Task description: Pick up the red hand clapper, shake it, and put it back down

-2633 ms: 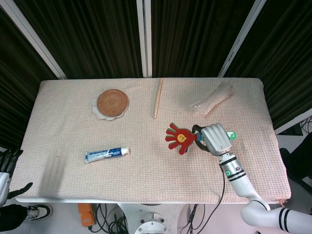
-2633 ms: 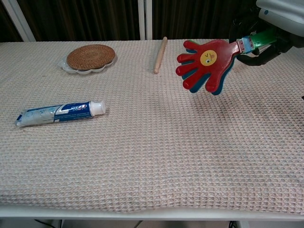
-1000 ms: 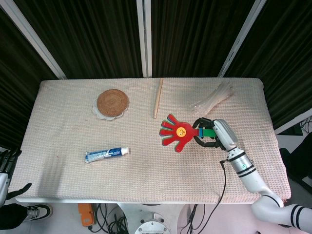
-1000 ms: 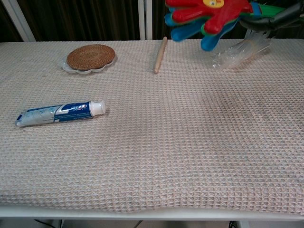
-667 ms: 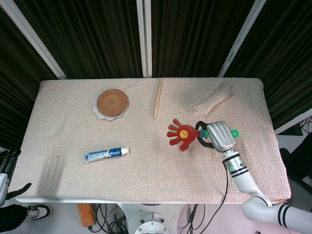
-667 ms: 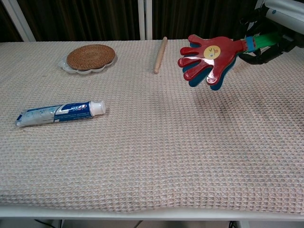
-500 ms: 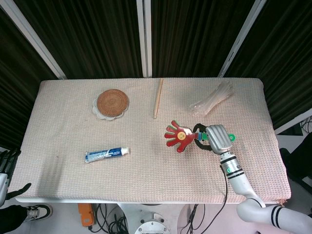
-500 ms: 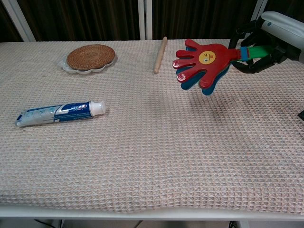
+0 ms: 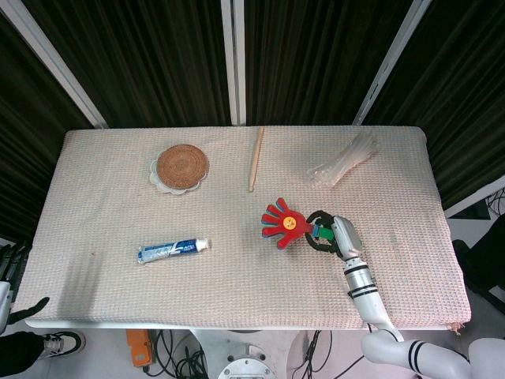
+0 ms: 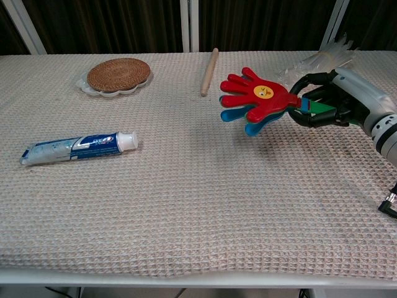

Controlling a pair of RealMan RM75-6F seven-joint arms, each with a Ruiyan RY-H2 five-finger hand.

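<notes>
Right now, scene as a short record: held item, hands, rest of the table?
held item: red hand clapper with blue layer and yellow smiley face, lifted above the cloth
right hand: right hand grips the clapper's green handle
left hand: left hand at the table's left edge, holds nothing
table: beige waffle-weave tablecloth
other items: blue-and-white toothpaste tube; round woven rattan coaster; thin wooden stick; clear crinkled plastic wrapper
</notes>
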